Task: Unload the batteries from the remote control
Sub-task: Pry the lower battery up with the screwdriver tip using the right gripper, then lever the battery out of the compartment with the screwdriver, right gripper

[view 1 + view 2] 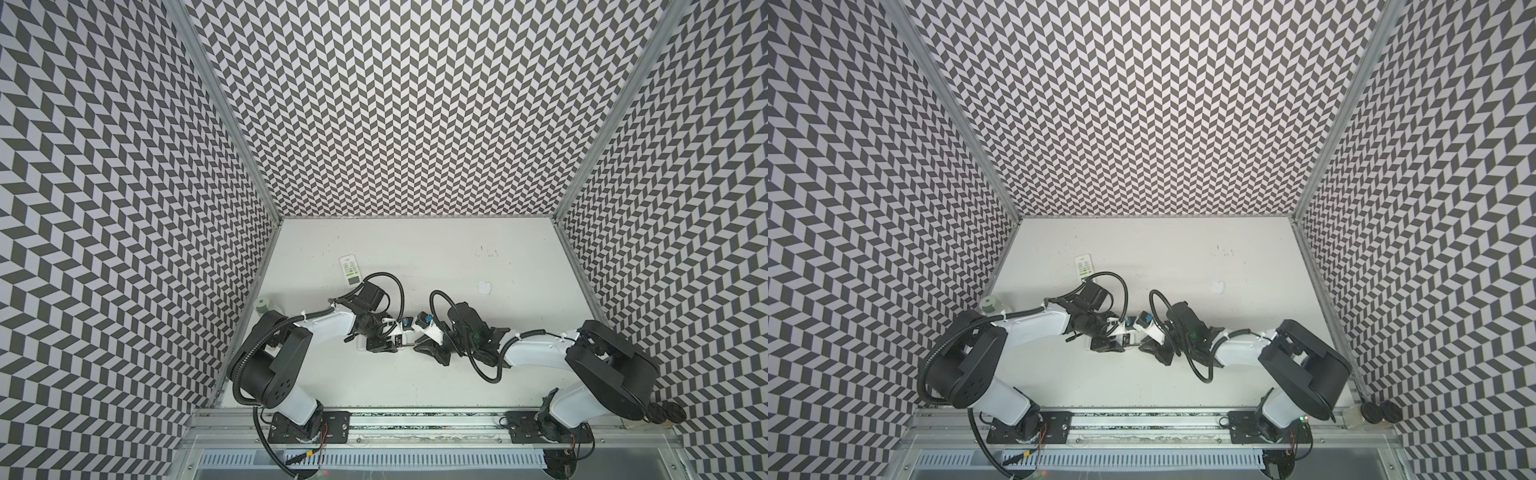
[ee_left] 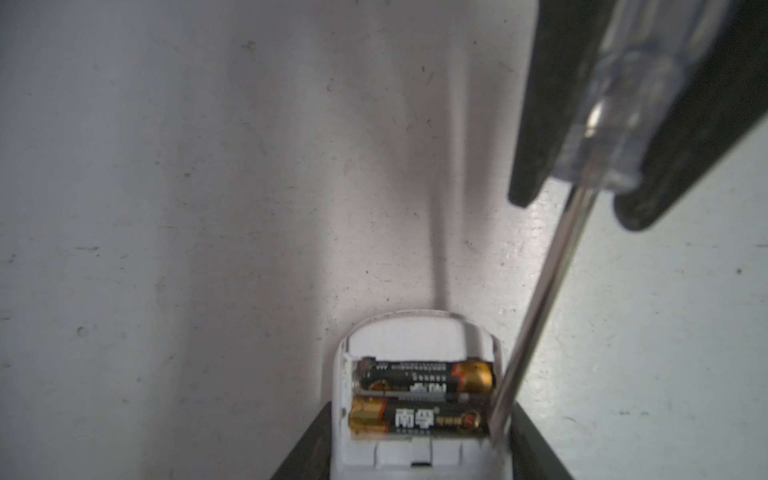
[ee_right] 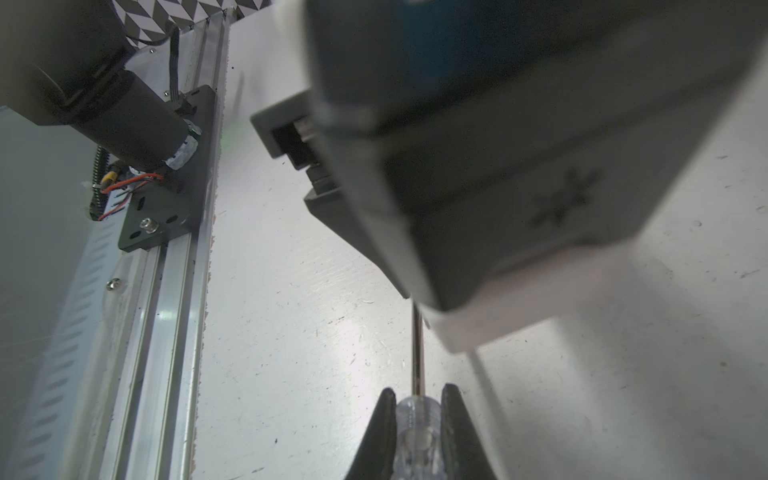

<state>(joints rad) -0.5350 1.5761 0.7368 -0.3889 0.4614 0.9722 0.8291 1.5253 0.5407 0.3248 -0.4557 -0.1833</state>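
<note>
Batteries: I saw two black batteries (image 2: 419, 376) with gold ends, side by side in the open battery bay, their gold ends pointing opposite ways. No cell had left the bay.
Remote control: the white remote control (image 2: 415, 336) had its bay uncovered and facing the left wrist camera. I could not tell whether it rested on the table or was raised off it.
Left gripper: the left gripper (image 2: 419, 465) had a dark finger against each long side of the remote control, clamping it near the bay. In both top views it sat at mid-table (image 1: 380, 343) (image 1: 1105, 341).
Screwdriver: the screwdriver (image 2: 540, 291) slanted down to the bay's edge, its tip at the black end of one cell. I could not tell whether it touched that cell.
Right gripper: the right gripper (image 3: 415, 399) pinched the screwdriver's clear handle, with the metal shaft sticking out past the fingertips. In a top view it faced the left gripper, close by (image 1: 428, 345).
Table: the pale table (image 1: 415, 382) was scuffed and speckled.
Second remote: a white second remote (image 1: 350, 270) lay flat toward the far left, apart from both grippers.
White scrap: a small white scrap (image 1: 484, 287) lay beyond the right arm.
</note>
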